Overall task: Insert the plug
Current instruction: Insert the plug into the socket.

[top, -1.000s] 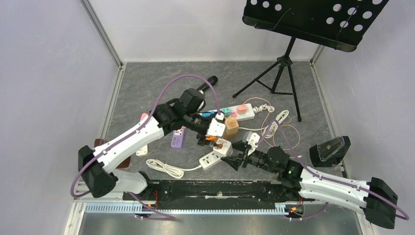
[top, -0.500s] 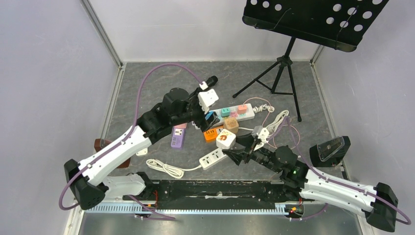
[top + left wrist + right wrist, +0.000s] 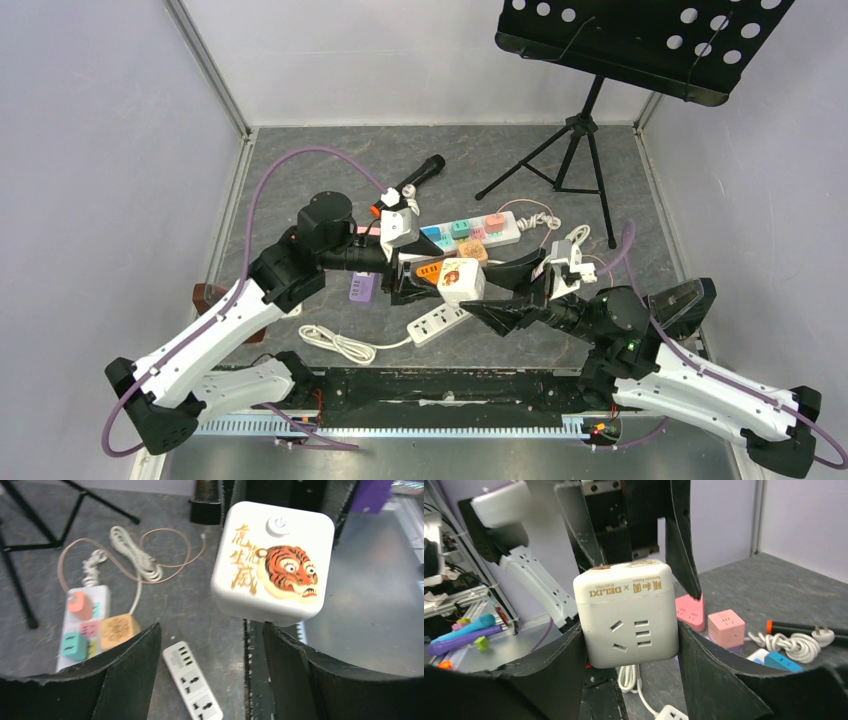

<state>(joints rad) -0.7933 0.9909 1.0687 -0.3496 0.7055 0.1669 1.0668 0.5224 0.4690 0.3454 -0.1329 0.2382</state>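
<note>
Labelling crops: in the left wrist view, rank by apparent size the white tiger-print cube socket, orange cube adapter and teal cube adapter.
1. white tiger-print cube socket, inflated by nearness
2. orange cube adapter
3. teal cube adapter, slightly smaller

**Arms reach inward, grippers nose to nose**

The left arm (image 3: pixel 215 325) rises from its base at the lower left, bends at the elbow and points its wrist to the right, roughly level. The left gripper (image 3: pixel 211 630) has its jaws spread wide, pinching nothing. The right arm (image 3: pixel 700 385) stretches leftward from the lower right, its wrist aimed at the left one. The right gripper (image 3: pixel 630 627) is clamped on a white cube socket (image 3: pixel 624 592), one finger pressed against each side face. The two grippers meet almost tip to tip, with the left fingertips just beside the cube's far end.
</note>
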